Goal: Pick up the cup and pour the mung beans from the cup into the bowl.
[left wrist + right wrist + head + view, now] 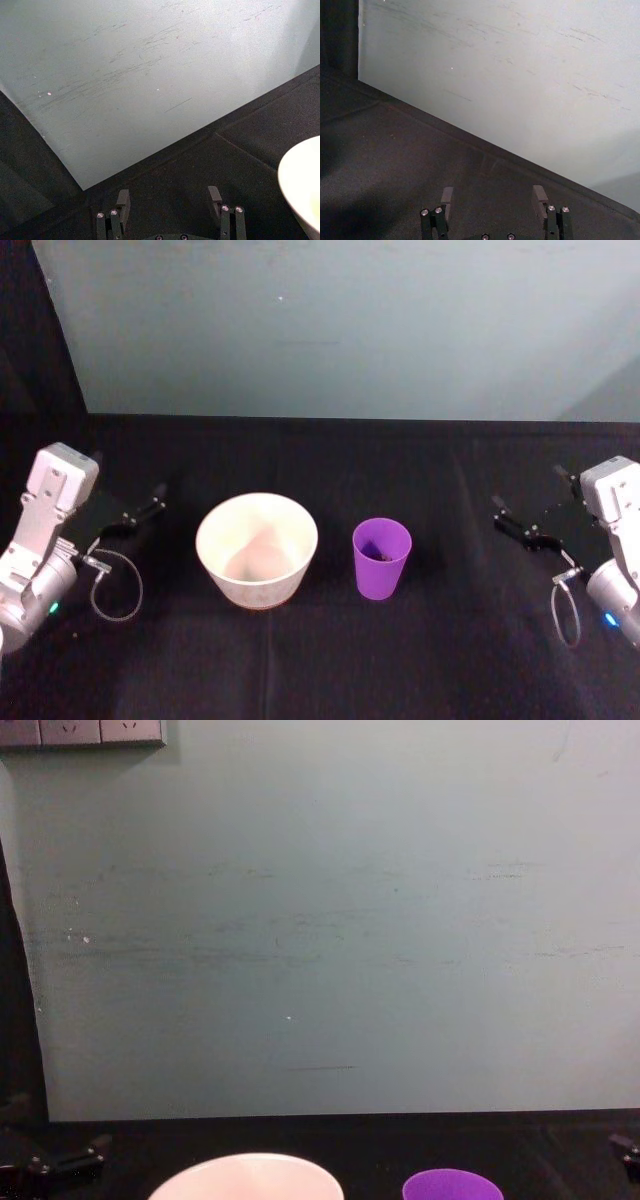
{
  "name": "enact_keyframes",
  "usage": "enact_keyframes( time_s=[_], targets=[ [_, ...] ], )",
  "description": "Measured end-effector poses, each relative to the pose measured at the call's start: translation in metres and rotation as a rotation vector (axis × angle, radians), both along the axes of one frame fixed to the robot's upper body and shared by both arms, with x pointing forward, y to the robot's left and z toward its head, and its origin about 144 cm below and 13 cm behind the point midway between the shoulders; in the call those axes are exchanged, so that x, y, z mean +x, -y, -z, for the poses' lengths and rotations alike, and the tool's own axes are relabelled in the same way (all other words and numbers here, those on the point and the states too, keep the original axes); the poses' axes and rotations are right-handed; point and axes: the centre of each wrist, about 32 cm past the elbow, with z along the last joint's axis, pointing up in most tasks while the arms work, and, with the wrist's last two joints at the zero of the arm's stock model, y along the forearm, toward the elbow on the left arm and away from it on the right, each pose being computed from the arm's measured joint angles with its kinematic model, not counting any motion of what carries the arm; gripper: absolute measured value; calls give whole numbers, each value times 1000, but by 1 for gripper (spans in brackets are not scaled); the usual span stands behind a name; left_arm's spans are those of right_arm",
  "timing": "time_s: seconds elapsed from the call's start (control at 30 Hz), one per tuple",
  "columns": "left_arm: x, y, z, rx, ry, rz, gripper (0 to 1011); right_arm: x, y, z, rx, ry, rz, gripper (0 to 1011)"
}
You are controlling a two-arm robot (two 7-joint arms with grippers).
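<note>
The left gripper (150, 508) sits at the robot's left side over the black table (320, 670), its two fingers (122, 201) spread wide with bare cloth between them. The nearest thing to it, on its right, is the bowl (240, 585): wide, pale pinkish-white and upright. The head view looks straight into its smooth inner wall and floor (a faint pink shade sits at the bottom). The bowl's rim also edges into the left wrist view, off to one side of the open fingers and apart from them.

Past the bowl from the left gripper, near it but not touching, stands the cup (378, 580), purple, upright and narrower than the bowl. In its bottom lies a small dark patch, the mung beans (380, 553), seen only dimly.

The right gripper (508, 520) hangs at the robot's right side. The cup is to its left and well apart from it, with the bowl farther off the same way. Its fingers (539, 194) also stand wide apart, with cloth between them. Behind the table rises a pale grey-green wall (320, 940).
</note>
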Motion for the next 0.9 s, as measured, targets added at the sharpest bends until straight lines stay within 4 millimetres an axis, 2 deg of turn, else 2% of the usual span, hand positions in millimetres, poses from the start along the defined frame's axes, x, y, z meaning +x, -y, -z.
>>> enact_keyframes(
  time_s=[0.9],
  targets=[
    [0, 0, 0, 0, 0, 0, 1011, 0, 0, 0, 0, 0, 0, 1003]
  ],
)
